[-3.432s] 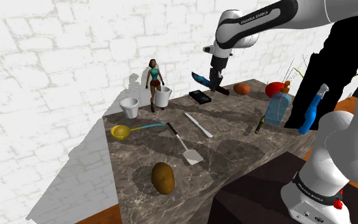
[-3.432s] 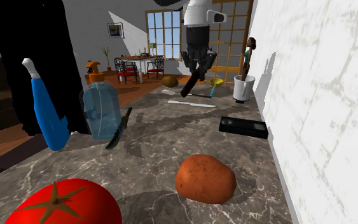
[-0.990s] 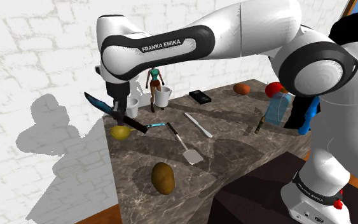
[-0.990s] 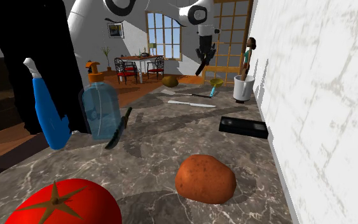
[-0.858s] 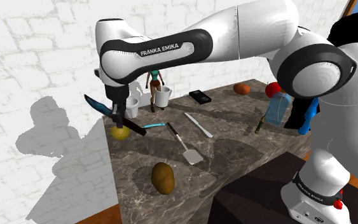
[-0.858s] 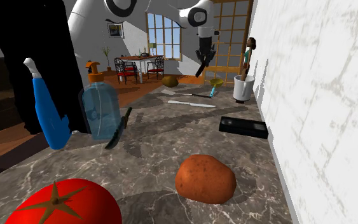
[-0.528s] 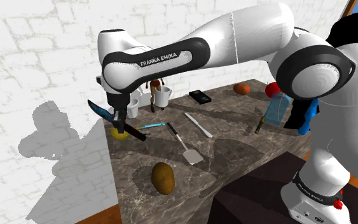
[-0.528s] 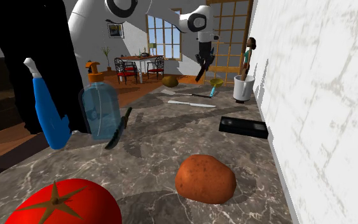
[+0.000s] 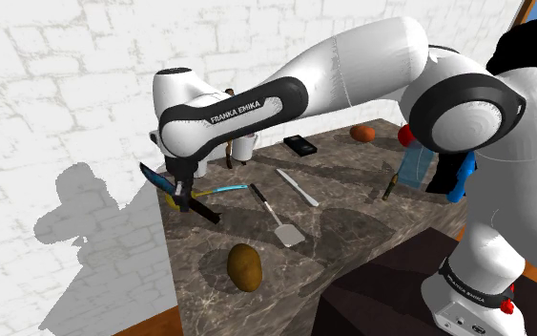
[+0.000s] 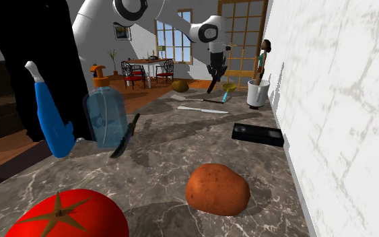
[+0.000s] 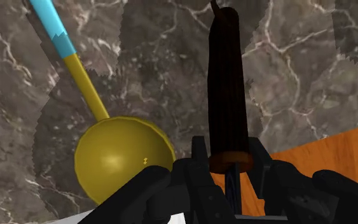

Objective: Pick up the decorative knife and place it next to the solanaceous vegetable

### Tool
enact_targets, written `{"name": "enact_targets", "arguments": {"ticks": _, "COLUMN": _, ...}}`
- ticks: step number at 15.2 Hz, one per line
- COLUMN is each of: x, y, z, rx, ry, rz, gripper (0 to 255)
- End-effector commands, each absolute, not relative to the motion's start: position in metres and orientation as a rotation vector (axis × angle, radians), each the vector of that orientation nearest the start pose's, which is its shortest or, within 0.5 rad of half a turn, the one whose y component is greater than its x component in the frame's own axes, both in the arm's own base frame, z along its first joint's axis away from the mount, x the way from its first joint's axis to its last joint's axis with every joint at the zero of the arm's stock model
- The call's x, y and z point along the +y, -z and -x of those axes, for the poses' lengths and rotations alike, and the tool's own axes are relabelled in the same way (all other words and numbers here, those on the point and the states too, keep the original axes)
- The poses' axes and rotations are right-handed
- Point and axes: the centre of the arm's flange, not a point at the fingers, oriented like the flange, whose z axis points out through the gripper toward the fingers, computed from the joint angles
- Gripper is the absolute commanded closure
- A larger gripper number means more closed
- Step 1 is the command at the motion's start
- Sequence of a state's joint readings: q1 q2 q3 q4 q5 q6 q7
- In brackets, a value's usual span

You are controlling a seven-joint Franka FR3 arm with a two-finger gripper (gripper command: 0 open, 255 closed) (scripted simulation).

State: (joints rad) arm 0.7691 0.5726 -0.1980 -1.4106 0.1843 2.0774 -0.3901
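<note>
Pinching the decorative knife (image 11: 225,89) at its collar, gripper (image 11: 231,173) clamped from both sides; knife hangs tilted over the counter (image 9: 352,220), dark brown end low, blue end high. Yellow ladle (image 11: 123,159) sits right under the tool. Olive-brown potato (image 9: 245,266) lies well beyond the knife's dark end, roughly along its axis, likely the drop target

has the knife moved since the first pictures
Yes. In the shoulder view the knife, held in the tool, went left from near the black box to over the yellow ladle.
</note>
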Motion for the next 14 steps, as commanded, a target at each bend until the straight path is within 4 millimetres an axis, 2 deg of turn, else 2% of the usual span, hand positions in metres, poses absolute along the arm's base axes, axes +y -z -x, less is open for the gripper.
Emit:
{"name": "enact_targets", "arguments": {"ticks": 1, "x": 0.422, "y": -0.373, "z": -0.588, "rx": -1.357, "ry": 0.155, "rz": 2.751, "gripper": 255}}
{"name": "enact_targets", "arguments": {"ticks": 9, "x": 0.422, "y": -0.331, "z": -0.588, "rx": -1.357, "ry": 0.155, "rz": 2.751, "gripper": 255}}
{"name": "enact_targets", "arguments": {"ticks": 14, "x": 0.422, "y": -0.329, "z": -0.588, "rx": -1.357, "ry": 0.155, "rz": 2.751, "gripper": 255}}
